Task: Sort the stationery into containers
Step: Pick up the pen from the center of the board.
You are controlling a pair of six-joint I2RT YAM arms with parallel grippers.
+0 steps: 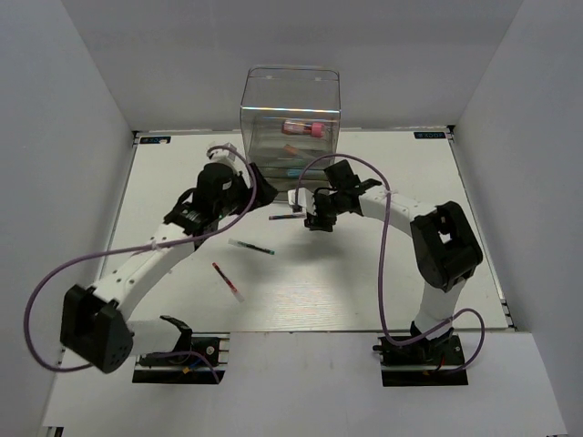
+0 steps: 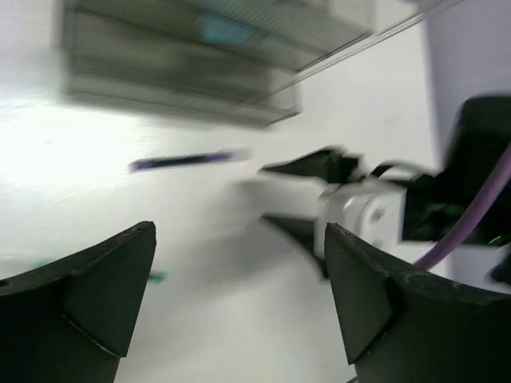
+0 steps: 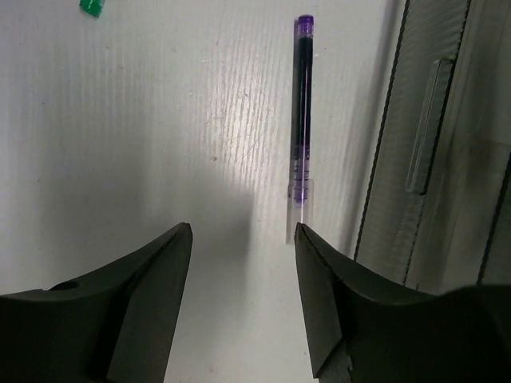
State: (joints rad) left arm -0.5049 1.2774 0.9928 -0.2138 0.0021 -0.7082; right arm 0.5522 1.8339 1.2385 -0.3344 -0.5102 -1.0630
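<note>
The purple pen (image 3: 302, 112) is lying on the table (image 3: 120, 120) just beside the box (image 3: 447, 159), running lengthwise straight ahead of the right fingers (image 3: 144, 303), which are hanging apart and empty, nearer than the wider spread left fingers (image 2: 96, 295).

Three pens on white worktop (image 1: 319, 291): thin purple pen (image 1: 285, 217), green-tipped clear pen (image 1: 251, 247), red-white pen (image 1: 228, 281). One clear plastic drawer box (image 1: 290, 100).

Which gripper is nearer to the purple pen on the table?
Right. The purple pen lies just ahead of the right gripper; the left gripper stands farther from it.
</note>
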